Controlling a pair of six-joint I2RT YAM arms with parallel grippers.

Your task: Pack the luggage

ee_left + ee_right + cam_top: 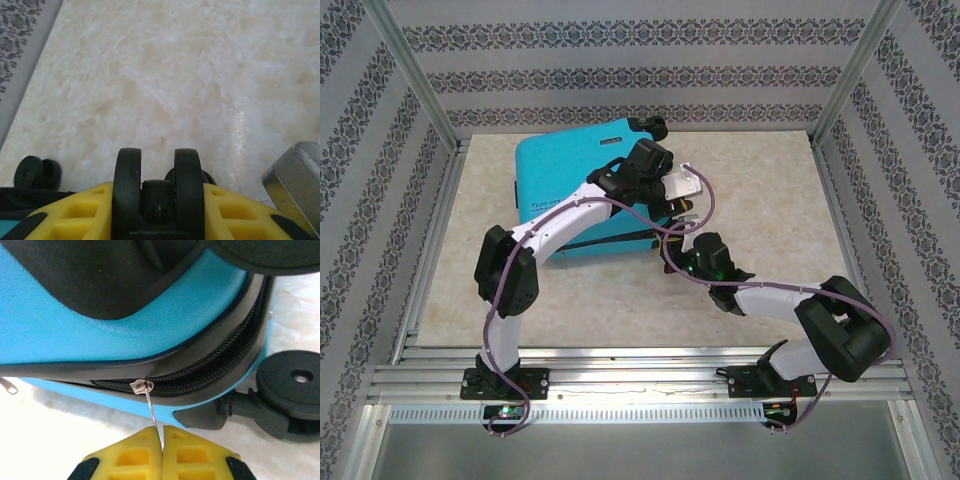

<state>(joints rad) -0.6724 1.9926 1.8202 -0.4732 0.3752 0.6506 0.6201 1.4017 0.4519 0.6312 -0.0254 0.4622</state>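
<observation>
**Right gripper** (pixel 161 442), nearest the lens: its yellow fingertips are pressed shut on the thin metal zipper pull (pixel 151 412). The pull rises from the tips to the slider on the black zipper (pixel 210 376). Just beyond lies the turquoise suitcase (pixel 125 335). To the right of the tips a side wheel (pixel 292 385) juts from its corner.

**Left gripper** (pixel 159 202): narrowed onto a twin wheel (pixel 129 185) of the suitcase, one yellow finger on either side. This appears to brace the case. The pale table (pixel 175 75) spreads ahead of the tips.

**Progress.** You can take the lid as down on the base, though the contents are hidden. Zipping is the step in hand. You cannot tell how much of the track remains open past the slider.

**Views compared.**
- The right wrist view gives you the pull and slider, which are too small to read from overhead.
- The left wrist view gives you the clamp on the wheel.
- The top view gives you the whole case lying flat, with both grippers meeting at its wheeled end.
</observation>
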